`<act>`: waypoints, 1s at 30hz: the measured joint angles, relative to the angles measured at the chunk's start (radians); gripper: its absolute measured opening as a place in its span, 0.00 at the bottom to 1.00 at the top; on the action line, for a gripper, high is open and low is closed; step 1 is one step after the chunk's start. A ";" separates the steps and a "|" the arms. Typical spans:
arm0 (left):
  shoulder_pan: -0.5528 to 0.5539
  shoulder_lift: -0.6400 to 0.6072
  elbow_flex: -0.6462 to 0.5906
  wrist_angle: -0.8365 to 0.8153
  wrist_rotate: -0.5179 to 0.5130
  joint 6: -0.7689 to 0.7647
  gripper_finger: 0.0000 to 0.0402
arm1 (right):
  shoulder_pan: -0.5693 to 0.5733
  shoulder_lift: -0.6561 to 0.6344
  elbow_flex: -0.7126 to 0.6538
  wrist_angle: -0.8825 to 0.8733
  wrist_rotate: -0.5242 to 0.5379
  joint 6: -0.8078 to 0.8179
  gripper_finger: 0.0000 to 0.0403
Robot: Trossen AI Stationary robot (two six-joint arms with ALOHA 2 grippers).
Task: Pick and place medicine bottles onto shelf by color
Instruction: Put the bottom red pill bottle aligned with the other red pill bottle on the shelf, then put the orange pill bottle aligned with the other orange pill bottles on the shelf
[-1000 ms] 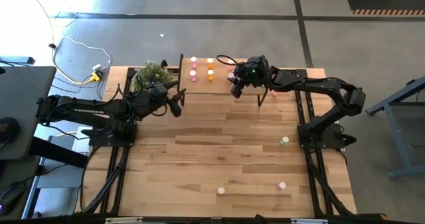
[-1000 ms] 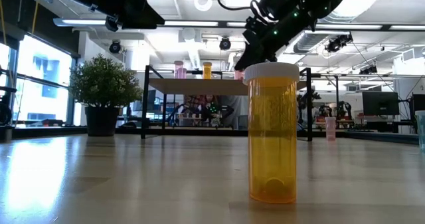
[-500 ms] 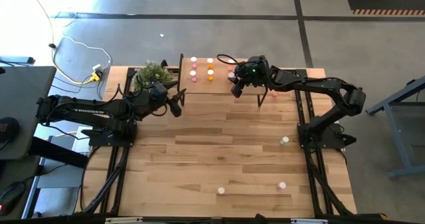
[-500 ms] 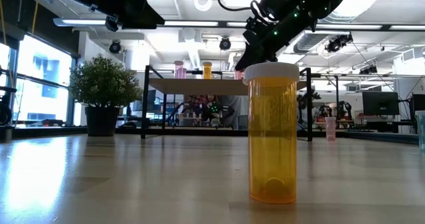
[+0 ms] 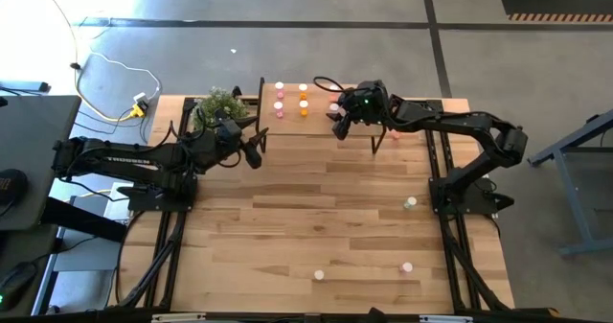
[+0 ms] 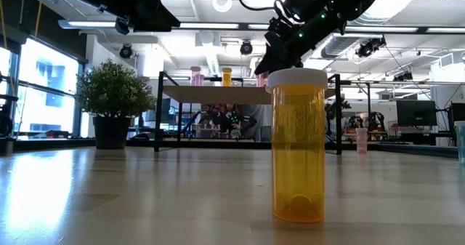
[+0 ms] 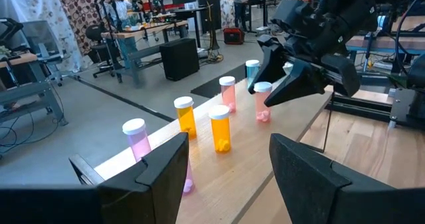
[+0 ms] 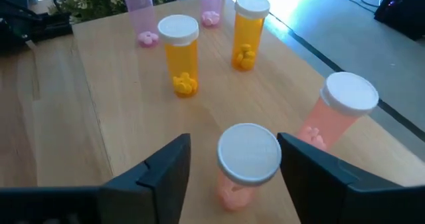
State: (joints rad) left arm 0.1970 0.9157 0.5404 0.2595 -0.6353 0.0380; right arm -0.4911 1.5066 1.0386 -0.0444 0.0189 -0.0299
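While plant (image 5: 219, 103) flanks shelf (image 5: 321, 122), bottles (image 5: 291, 100) crowd.

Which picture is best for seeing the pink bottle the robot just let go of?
The right wrist view: the red-pink bottle stands on the shelf between the right gripper's open jaws. The left wrist view shows it farther off, beside that gripper. In the high view the arm hides it; in the low view the big orange bottle blocks it.

A grey concrete floor (image 5: 287, 16) crossed by dark lines surrounds the wood-plank counter (image 5: 316, 227); beyond it, bright windows (image 6: 33, 85), ceiling lights (image 6: 218, 25), workbenches (image 7: 143, 34) and a patterned curtain (image 7: 83, 14) fill the open workshop.
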 joint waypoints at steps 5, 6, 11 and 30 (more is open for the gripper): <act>0.000 0.000 0.000 0.000 0.000 0.000 0.50 | 0.000 0.000 0.000 0.015 0.034 0.000 0.57; 0.000 0.000 0.000 0.000 0.000 0.000 0.50 | 0.000 -0.001 0.000 0.020 0.035 0.000 0.57; 0.000 0.000 0.000 0.000 0.000 0.000 0.50 | 0.000 -0.017 0.005 0.026 0.034 0.000 0.56; -0.002 0.000 0.000 -0.001 0.070 -0.010 0.50 | 0.047 -0.216 0.066 -0.142 0.051 0.002 0.56</act>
State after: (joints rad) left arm 0.1951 0.9157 0.5404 0.2585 -0.5656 0.0284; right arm -0.4444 1.2908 1.1042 -0.1866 0.0700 -0.0275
